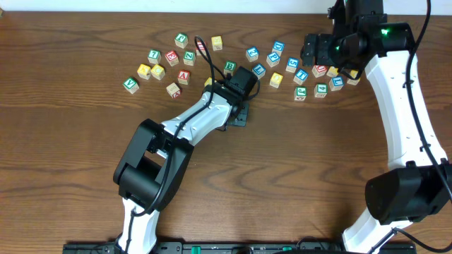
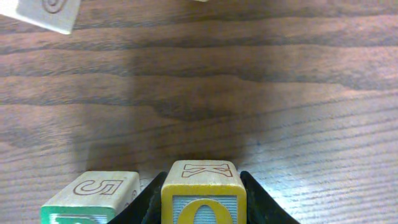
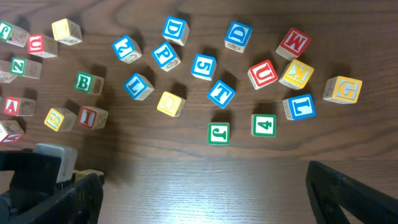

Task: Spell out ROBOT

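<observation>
My left gripper (image 1: pixel 239 111) is shut on a yellow block (image 2: pixel 204 190) that shows an O on its front face and a K on top; it sits low on the table. A green-sided block (image 2: pixel 93 196) stands just left of it, close to the left finger. My right gripper (image 1: pixel 318 53) is open and empty (image 3: pixel 205 199), held high over the right cluster of letter blocks (image 1: pixel 296 70). From there I see a green B block (image 3: pixel 89 83), a blue T block (image 3: pixel 221 93) and a red U block (image 3: pixel 262 74), among several others.
A second cluster of blocks (image 1: pixel 169 60) lies at the back left. Another pale block (image 2: pixel 46 12) lies ahead of the left gripper. The left arm's gripper body (image 3: pixel 37 168) shows at the lower left of the right wrist view.
</observation>
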`<state>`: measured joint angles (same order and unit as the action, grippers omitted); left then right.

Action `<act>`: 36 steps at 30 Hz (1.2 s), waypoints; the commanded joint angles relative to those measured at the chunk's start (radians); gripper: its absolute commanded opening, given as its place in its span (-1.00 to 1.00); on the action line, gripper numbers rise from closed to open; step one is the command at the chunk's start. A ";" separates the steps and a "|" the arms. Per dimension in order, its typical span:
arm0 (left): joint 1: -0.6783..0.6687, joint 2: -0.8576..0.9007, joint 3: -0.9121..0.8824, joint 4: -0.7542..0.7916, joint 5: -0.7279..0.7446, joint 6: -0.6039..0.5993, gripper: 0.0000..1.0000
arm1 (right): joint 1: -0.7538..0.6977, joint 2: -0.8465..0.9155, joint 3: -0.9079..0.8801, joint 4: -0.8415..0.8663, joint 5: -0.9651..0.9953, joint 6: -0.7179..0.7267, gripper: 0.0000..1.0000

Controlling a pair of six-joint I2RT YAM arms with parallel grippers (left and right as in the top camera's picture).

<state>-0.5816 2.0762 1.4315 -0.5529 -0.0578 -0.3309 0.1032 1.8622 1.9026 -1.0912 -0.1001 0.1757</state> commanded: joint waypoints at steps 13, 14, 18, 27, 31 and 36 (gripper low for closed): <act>0.019 0.023 -0.016 -0.018 -0.034 -0.128 -0.38 | 0.018 0.002 0.018 -0.001 0.005 0.010 0.98; 0.021 0.023 -0.017 -0.018 -0.034 -0.132 -0.37 | 0.018 0.002 0.018 -0.002 0.005 0.010 0.99; 0.026 0.023 -0.017 -0.016 -0.034 -0.139 -0.38 | 0.016 0.002 0.018 -0.002 0.005 0.010 0.98; 0.027 0.029 -0.021 0.002 -0.034 -0.138 -0.37 | 0.016 0.002 0.018 -0.002 0.005 0.010 0.99; 0.027 0.034 -0.021 0.002 -0.034 -0.138 -0.38 | 0.016 0.002 0.018 -0.001 0.005 0.010 0.99; 0.027 0.034 -0.021 0.002 -0.034 -0.138 -0.35 | 0.016 0.002 0.018 -0.001 0.005 0.010 0.99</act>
<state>-0.5598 2.0872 1.4273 -0.5488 -0.0784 -0.4530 0.1139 1.8622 1.9026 -1.0912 -0.0998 0.1757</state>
